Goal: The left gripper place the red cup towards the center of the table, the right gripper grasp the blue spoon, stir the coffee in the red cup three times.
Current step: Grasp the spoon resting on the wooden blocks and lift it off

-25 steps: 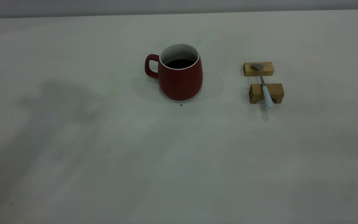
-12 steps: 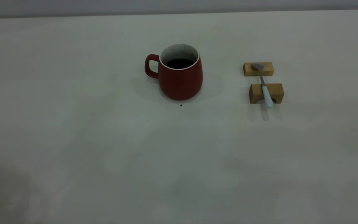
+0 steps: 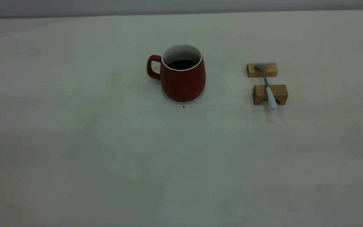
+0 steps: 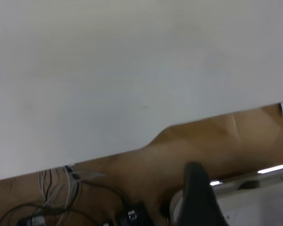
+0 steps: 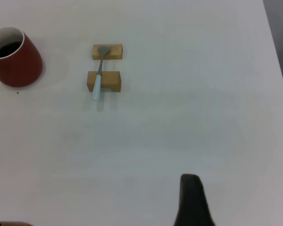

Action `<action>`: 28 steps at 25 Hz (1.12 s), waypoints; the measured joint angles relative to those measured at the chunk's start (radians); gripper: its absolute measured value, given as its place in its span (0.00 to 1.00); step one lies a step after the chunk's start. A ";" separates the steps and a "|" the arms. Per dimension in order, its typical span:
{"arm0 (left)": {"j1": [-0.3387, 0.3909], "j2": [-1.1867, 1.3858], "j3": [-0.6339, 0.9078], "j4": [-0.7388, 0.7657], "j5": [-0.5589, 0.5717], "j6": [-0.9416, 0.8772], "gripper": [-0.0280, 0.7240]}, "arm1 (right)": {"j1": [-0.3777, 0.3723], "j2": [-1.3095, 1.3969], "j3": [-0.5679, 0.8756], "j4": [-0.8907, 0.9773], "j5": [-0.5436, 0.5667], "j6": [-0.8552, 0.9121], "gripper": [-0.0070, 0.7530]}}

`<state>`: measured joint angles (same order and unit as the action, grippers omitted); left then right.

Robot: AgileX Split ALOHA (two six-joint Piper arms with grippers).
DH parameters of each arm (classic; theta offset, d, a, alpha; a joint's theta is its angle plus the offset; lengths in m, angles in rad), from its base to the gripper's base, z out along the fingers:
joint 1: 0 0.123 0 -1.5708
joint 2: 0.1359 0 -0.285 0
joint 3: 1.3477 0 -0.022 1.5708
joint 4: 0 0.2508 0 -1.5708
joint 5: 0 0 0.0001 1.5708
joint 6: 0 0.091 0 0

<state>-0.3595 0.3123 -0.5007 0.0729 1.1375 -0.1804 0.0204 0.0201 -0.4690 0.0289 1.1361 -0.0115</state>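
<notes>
Matte red cup [image 3: 183, 78], slim blue spoon [image 3: 269, 89] across wooden blocks [image 3: 270, 94]

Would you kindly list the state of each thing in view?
red cup: upright on the table, holding coffee, ungrasped
blue spoon: lying across two wooden blocks, ungrasped
left gripper: over the table edge, holding nothing
right gripper: clear of the spoon

off-white table [image 3: 74, 142], red cup [image 3: 183, 80], two wooden blocks [image 3: 269, 94], dark speck [image 3: 183, 106]
</notes>
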 joint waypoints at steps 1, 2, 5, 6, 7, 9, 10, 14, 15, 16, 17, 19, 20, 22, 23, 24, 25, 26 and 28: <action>0.000 -0.028 0.008 0.001 0.000 0.000 0.78 | 0.000 0.000 0.000 0.000 0.000 0.000 0.76; 0.000 -0.054 0.008 0.004 -0.002 0.002 0.78 | 0.000 0.000 0.000 0.000 0.000 0.000 0.76; 0.000 -0.124 0.008 0.007 -0.006 0.008 0.78 | 0.000 0.000 0.000 0.000 0.000 0.000 0.76; 0.000 -0.147 0.008 0.007 -0.006 0.009 0.78 | 0.000 0.000 0.000 0.000 0.000 0.000 0.76; 0.000 -0.166 0.008 0.007 -0.006 0.010 0.78 | 0.000 0.000 0.000 0.000 0.000 0.000 0.76; 0.003 -0.216 0.008 0.007 -0.006 0.010 0.78 | 0.000 0.000 0.000 0.000 0.000 0.000 0.76; 0.010 -0.235 0.008 0.007 -0.006 0.010 0.78 | 0.000 0.000 0.000 0.000 0.000 0.000 0.76; 0.098 -0.302 0.008 0.007 -0.003 0.010 0.78 | 0.000 0.000 0.000 0.000 0.000 0.001 0.76; 0.130 -0.315 0.008 0.007 -0.003 0.010 0.78 | 0.000 0.000 0.000 0.001 0.000 0.001 0.76; 0.161 -0.325 0.008 0.007 -0.002 0.010 0.78 | 0.000 0.000 0.000 0.001 0.000 0.001 0.76; 0.187 -0.330 0.008 0.007 0.000 0.010 0.78 | 0.000 0.000 0.000 0.001 0.000 0.001 0.76; 0.240 -0.331 0.008 0.007 0.001 0.010 0.78 | 0.000 0.000 0.000 0.003 0.000 0.001 0.76; 0.262 -0.331 0.008 0.007 0.001 0.010 0.78 | 0.000 0.000 0.000 0.005 0.000 0.001 0.76; 0.289 -0.331 0.008 0.007 0.001 0.010 0.78 | 0.000 0.000 0.000 0.029 -0.001 0.002 0.76; 0.295 -0.331 0.008 0.007 0.001 0.010 0.78 | 0.000 0.000 0.000 0.050 -0.006 0.000 0.76; 0.299 -0.331 0.008 0.007 0.001 0.010 0.78 | 0.000 0.002 0.000 0.069 -0.011 0.000 0.76; 0.299 -0.331 0.008 0.007 0.001 0.010 0.78 | 0.000 0.014 -0.001 0.088 -0.017 -0.001 0.76; 0.299 -0.331 0.008 0.007 0.001 0.010 0.78 | 0.000 0.039 -0.001 0.103 -0.024 -0.003 0.76; 0.299 -0.331 0.008 0.007 0.001 0.010 0.78 | 0.000 0.113 -0.003 0.139 -0.041 -0.026 0.78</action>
<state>-0.0603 -0.0186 -0.4929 0.0799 1.1383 -0.1699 0.0204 0.1329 -0.4720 0.1683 1.0950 -0.0372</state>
